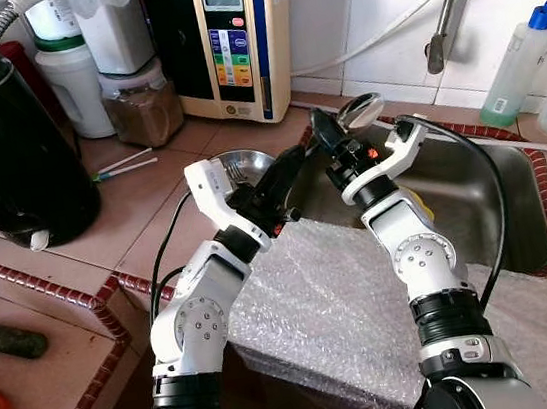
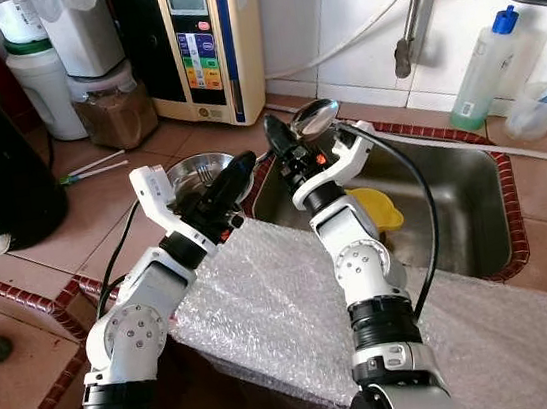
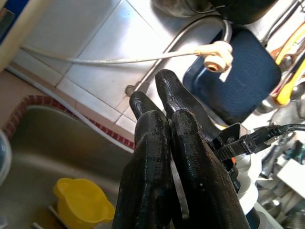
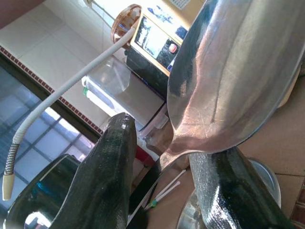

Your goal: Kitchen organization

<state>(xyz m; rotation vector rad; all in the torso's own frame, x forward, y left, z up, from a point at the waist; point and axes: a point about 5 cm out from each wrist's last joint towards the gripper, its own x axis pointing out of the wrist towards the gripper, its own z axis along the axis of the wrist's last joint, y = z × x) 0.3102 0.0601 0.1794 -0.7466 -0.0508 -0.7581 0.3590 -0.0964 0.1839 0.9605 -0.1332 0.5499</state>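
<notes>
Over the sink's (image 1: pixel 518 223) near rim, the right gripper (image 1: pixel 331 141) pinches a steel spoon (image 1: pixel 359 110) in its jaws, bowl uppermost, handle running toward seven o'clock. Left gripper (image 1: pixel 285 178) jaws pressed together, holding the end of the spoon's handle.

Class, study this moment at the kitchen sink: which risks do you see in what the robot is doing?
1. The right gripper holds the metal spoon by its neck only; it might slip and fall into the sink.
2. The left gripper, fingers together, sits close beside the right; the arms may collide.
</notes>
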